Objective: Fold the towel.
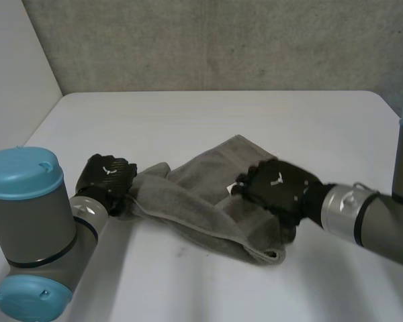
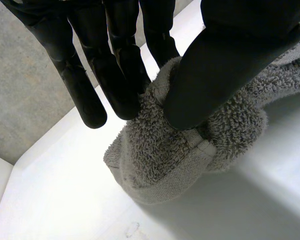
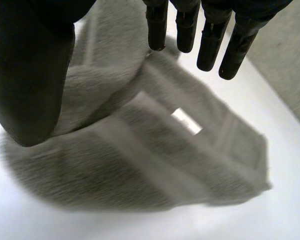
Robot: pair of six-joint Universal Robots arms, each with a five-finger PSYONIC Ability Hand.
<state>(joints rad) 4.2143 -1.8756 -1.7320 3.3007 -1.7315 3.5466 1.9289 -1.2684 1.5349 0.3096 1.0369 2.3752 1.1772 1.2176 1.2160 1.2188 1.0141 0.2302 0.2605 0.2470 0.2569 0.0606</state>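
The grey towel lies rumpled near the middle of the white worktop, drawn out into a long, loosely folded band that runs from the left hand across to the right hand. One long fold lies over the rest, and the end nearer the right arm is rounded over on itself. A small white label shows on its upper face (just beyond the right hand's fingertips in the right wrist view).

The left hand is clamped on the towel's left end: in the left wrist view its thumb presses a bunched wad of terry against the fingers, the cloth bulging out below the pinch.

The right hand is over the towel's right part, its fingers straight and relaxed with the thumb spread apart, grasping nothing; the cloth lies spread beneath the palm.

Behind the worktop stands a grey wall.
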